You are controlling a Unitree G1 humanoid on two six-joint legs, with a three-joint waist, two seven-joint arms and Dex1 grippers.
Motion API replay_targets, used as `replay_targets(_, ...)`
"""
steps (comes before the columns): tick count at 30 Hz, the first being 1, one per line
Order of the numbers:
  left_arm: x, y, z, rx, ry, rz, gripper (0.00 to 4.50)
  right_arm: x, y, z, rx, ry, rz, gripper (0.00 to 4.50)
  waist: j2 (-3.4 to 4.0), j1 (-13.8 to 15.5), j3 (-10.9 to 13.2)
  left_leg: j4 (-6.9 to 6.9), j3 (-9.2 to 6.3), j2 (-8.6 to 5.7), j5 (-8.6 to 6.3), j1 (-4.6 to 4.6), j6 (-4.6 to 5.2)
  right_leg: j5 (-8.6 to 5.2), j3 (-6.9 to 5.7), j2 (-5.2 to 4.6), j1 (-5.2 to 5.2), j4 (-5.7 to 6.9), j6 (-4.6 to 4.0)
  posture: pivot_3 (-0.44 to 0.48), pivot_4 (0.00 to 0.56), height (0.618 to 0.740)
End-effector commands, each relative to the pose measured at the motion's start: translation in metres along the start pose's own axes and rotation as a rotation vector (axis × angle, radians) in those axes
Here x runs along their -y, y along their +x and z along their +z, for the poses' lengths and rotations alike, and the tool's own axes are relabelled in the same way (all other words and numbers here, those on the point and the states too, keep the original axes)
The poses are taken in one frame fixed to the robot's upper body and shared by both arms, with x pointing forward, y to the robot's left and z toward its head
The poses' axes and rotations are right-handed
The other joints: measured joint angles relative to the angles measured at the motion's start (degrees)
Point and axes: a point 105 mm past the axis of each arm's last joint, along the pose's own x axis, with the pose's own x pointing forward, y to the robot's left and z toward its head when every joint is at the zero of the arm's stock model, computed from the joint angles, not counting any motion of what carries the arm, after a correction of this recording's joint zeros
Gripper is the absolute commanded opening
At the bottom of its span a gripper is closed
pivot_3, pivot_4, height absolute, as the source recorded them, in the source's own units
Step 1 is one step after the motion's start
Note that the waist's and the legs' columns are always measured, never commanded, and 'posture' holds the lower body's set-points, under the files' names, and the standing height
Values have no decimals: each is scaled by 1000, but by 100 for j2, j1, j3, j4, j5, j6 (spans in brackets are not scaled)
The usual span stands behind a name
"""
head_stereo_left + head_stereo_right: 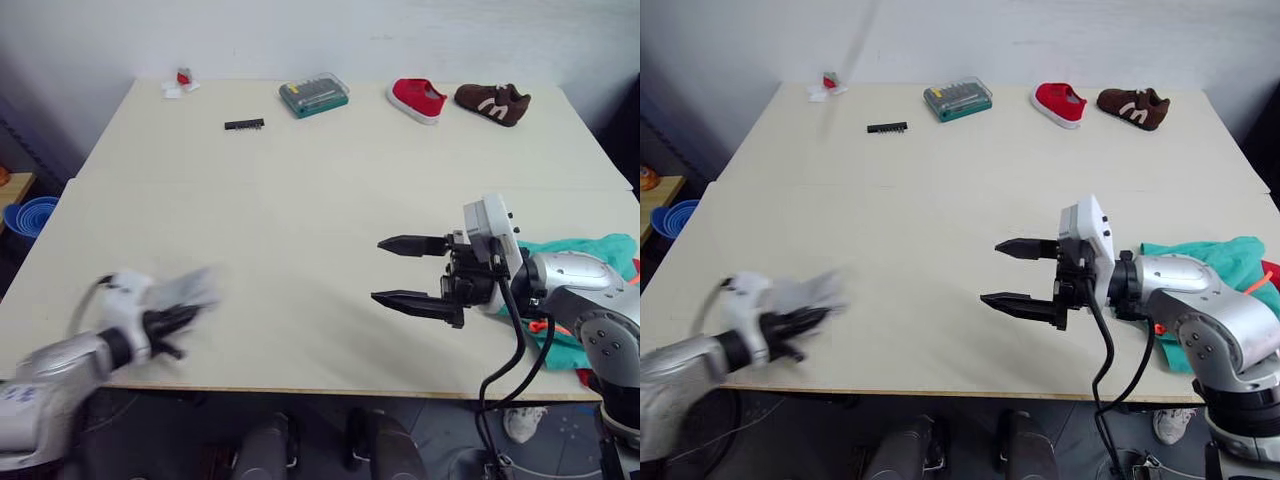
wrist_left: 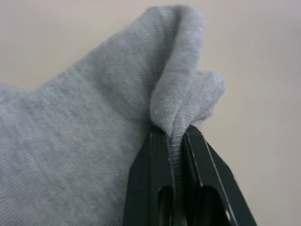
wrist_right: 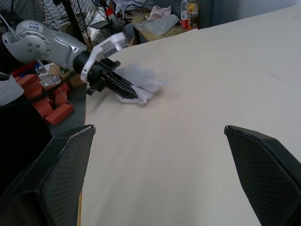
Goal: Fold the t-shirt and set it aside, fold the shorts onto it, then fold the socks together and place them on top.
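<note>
My left gripper (image 1: 178,320) hovers over the table's front left corner, shut on the light grey socks (image 1: 188,288). In the left wrist view the grey knit of the socks (image 2: 94,117) is pinched between the two black fingers (image 2: 146,179). The right wrist view shows the left gripper (image 3: 123,87) from across the table, with the socks (image 3: 143,84) bunched at its tip. My right gripper (image 1: 990,272) is open and empty above the table's front right part, pointing left. Behind it the teal-green shorts (image 1: 1205,258) lie at the right edge. A sliver of the red t-shirt (image 1: 1270,271) peeks from under them.
Along the far edge sit a red shoe (image 1: 417,99), a brown shoe (image 1: 492,102), a teal bit case (image 1: 314,94), a black bit strip (image 1: 244,124) and a small red-and-white item (image 1: 182,80). Blue bowls (image 1: 30,215) stand off the table's left side.
</note>
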Motion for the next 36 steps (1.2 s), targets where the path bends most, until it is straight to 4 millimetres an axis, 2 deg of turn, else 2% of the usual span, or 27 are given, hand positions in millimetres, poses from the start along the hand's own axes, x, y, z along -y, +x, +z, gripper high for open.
replay_targets(1,36,27,22,8,29,-102,25,-6,-3,10,17,-56,-6,4500,-4,4,-2,1,0,-1,2,1,1,1,-2,0,2,1,1,0,150,740)
replay_targets(5,70,71,46,-5,89,-208,25,-12,-4,7,3,-51,-10,4500,-9,8,0,1,6,-1,28,1,-12,1,-6,13,1,7,3,0,150,740)
replay_targets(7,79,88,50,-19,76,-219,25,-12,-5,4,-18,-58,-19,4500,-10,-9,0,1,7,0,41,2,3,1,-6,20,3,5,3,0,150,740)
replay_targets(10,97,120,47,-103,-2,-213,25,-9,-8,-4,-65,-74,-62,4500,-18,20,5,6,8,0,43,0,8,1,-7,21,3,5,3,0,150,740)
replay_targets(14,106,137,52,-105,-16,-178,25,-6,-10,-2,-49,-60,-106,4500,-24,2,6,15,5,1,41,-5,13,3,-7,21,4,5,6,0,150,740)
replay_targets(17,111,146,58,-95,-48,-158,25,-5,-12,-8,-74,-64,-123,4500,-24,20,6,17,1,2,43,-4,11,3,-11,21,5,8,6,0,150,740)
replay_targets(18,112,147,60,-92,-56,-158,313,-4,-12,-10,-82,-66,-128,4500,-24,21,6,18,-1,2,43,-4,11,3,-11,21,5,8,6,0,150,740)
replay_targets(23,112,135,78,-57,-110,-184,1838,1,-13,-14,-88,-71,-160,4500,-25,14,7,27,0,2,42,-7,14,3,-11,20,6,9,7,0,150,740)
replay_targets(27,106,104,92,-41,-80,-249,3065,3,-13,-16,-90,-73,-177,4500,-26,-6,7,24,0,5,44,-6,7,2,-11,23,3,18,6,0,150,740)
replay_targets(31,98,65,91,-50,105,-339,3065,6,-14,-23,-139,-116,-196,4500,-25,-12,7,21,0,10,49,-4,-12,-3,-10,28,-1,25,-3,0,150,740)
replay_targets(34,76,45,74,-106,321,-330,3065,15,-14,-32,-214,-215,-218,4500,-23,-29,6,14,4,9,36,5,-41,-8,-6,29,-1,26,-10,0,150,740)
replay_targets(36,58,40,63,-147,468,-318,3065,22,-10,-36,-243,-276,-223,4500,-24,-31,6,10,7,8,32,7,-53,-10,-5,29,-3,23,-12,0,150,740)
